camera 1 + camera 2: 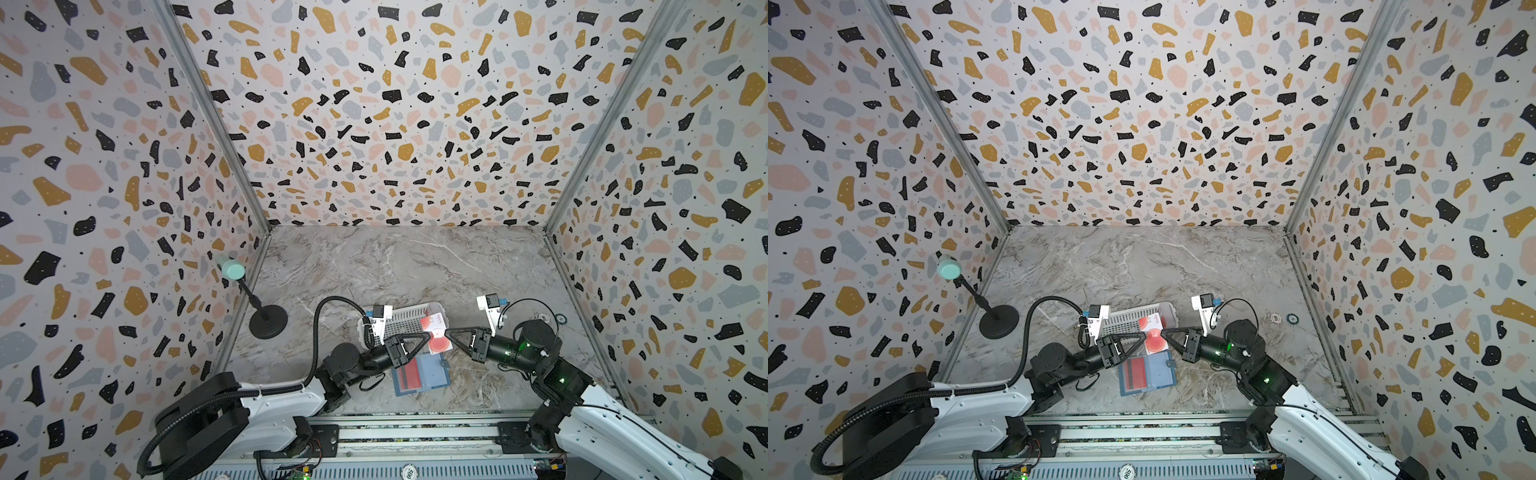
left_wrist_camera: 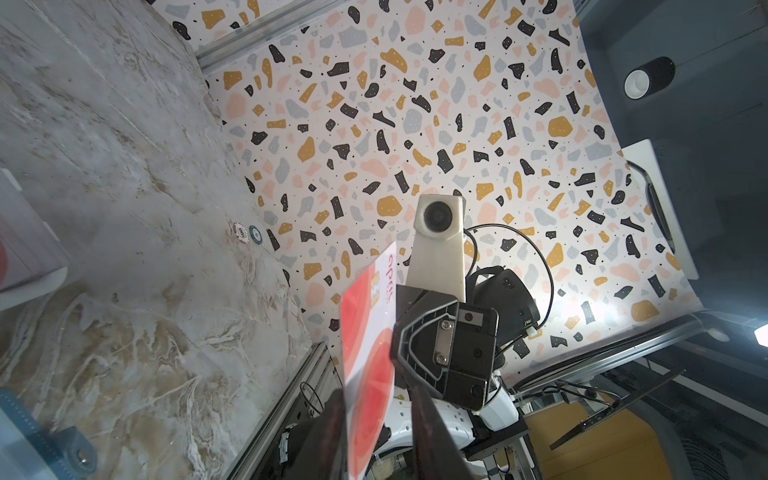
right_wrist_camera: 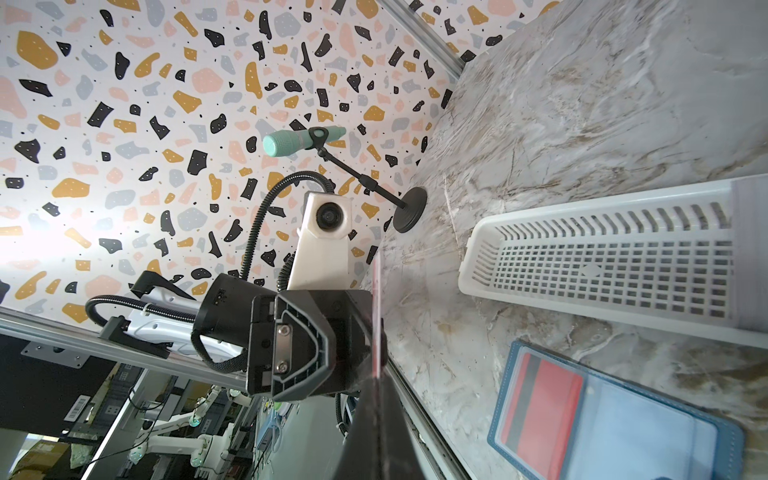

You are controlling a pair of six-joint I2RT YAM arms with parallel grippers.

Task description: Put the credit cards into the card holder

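At far left, a microphone stand (image 1: 268, 322) is seen on the marbled tabletop (image 1: 395, 266), close to the left wall. Next to the right, the left gripper (image 1: 426, 336) is reached toward the middle, with a white slotted basket (image 1: 407, 320) lying on the tabletop behind and below it.

At the centre, a credit card (image 1: 438, 343) with a pale face and red-orange circles is held off the tabletop, over the near right end of the basket and just beyond the card holder (image 1: 432, 374). In the left wrist view the card (image 2: 370, 353) is shown between the left gripper's fingers (image 2: 432, 436), which stand on either side of it. They are not yet pressed onto the card.

The card holder is laid open and flat on the tabletop, just nearer the robot than the basket. A second credit card (image 1: 409, 371), red back with dark stripe upward, is lodged in its left pocket. The right pocket is seen clear and light blue in the right wrist view (image 3: 648, 440).

Further right, the right gripper (image 1: 449, 333) is closed on the opposite edge of the raised card, seen edge-on in the right wrist view (image 3: 377, 307). At far right, small round discs (image 1: 561, 319) are seen lying on the tabletop, well apart from the rest.
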